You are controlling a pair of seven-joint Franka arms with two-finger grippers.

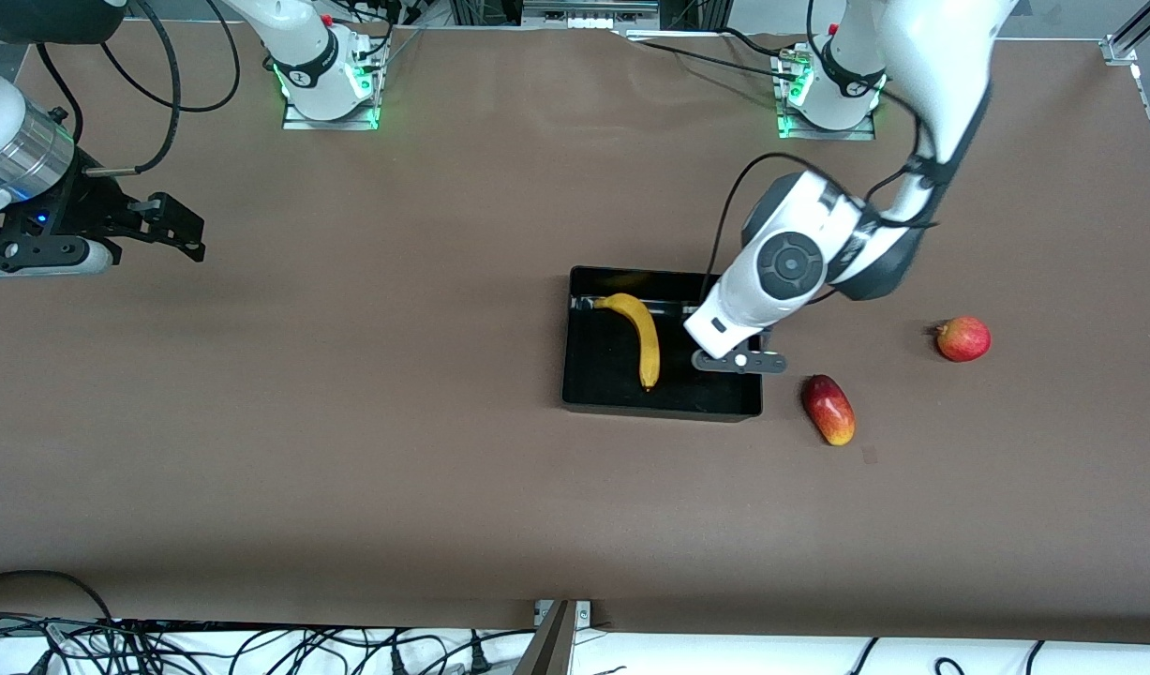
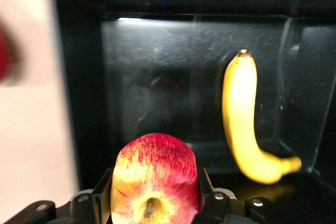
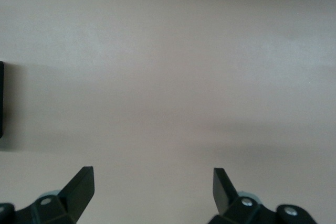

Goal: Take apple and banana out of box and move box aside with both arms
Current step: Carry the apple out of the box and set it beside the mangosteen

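The yellow banana (image 1: 640,337) (image 2: 241,119) lies inside the black box (image 1: 603,375) (image 2: 173,77) in the middle of the table. My left gripper (image 1: 739,361) (image 2: 156,192) hangs over the box's end toward the left arm's side. It is shut on the small red-yellow apple (image 2: 155,171), held stem end toward the wrist camera. In the front view the left arm's wrist hides the apple. My right gripper (image 1: 176,230) (image 3: 153,182) waits open over bare table at the right arm's end, with nothing between its fingers.
An oblong red-yellow mango (image 1: 828,410) lies on the table just outside the box, toward the left arm's end. A round red fruit with a pointed crown (image 1: 963,338) sits farther toward that end. Cables run along the table's edge nearest the front camera.
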